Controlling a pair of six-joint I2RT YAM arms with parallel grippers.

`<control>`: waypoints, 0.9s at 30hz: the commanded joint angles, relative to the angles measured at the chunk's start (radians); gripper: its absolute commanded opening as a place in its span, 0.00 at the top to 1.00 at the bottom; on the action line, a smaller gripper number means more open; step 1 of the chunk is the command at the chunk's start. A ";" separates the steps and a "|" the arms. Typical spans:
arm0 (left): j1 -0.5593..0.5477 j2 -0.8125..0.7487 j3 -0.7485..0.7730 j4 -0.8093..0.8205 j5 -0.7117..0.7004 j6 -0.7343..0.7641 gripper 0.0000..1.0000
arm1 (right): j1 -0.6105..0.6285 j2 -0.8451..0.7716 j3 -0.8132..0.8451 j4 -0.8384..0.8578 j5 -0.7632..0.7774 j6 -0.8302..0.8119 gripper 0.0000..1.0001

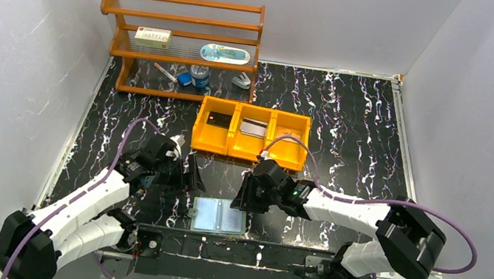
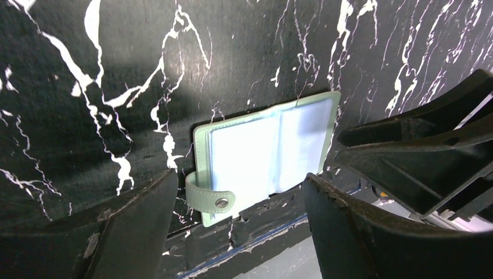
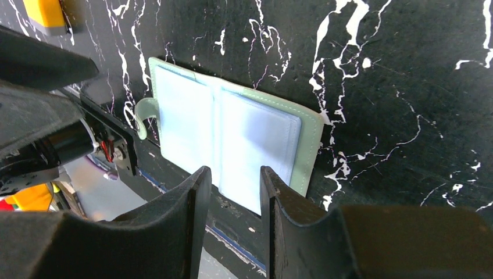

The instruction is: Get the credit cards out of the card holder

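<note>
The muted-green card holder lies open and flat near the table's front edge, pale glossy pockets up, its snap strap at the left. It takes up the middle of the left wrist view and the right wrist view. A black credit card lies in the orange tray's left compartment and a silver-grey one in the middle compartment. My left gripper hovers left of and behind the holder, open wide and empty. Just right of the holder my right gripper stands open by a narrow gap, holding nothing.
The orange three-compartment tray sits behind the grippers. A wooden rack at the back left holds a white box, an oval tin and small items. A black rail runs along the near edge.
</note>
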 commanded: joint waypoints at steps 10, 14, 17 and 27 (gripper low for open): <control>-0.077 0.067 -0.054 0.023 -0.018 -0.073 0.23 | 0.009 0.078 -0.003 0.031 -0.002 0.033 0.57; -0.107 0.087 -0.057 0.025 -0.046 -0.075 0.25 | 0.012 0.098 0.016 -0.011 0.017 0.027 0.58; -0.126 0.102 -0.060 0.034 -0.056 -0.073 0.30 | 0.016 0.102 0.034 -0.041 0.032 0.027 0.57; -0.159 0.124 -0.078 0.068 -0.072 -0.072 0.59 | 0.018 0.169 0.036 0.040 -0.034 0.042 0.57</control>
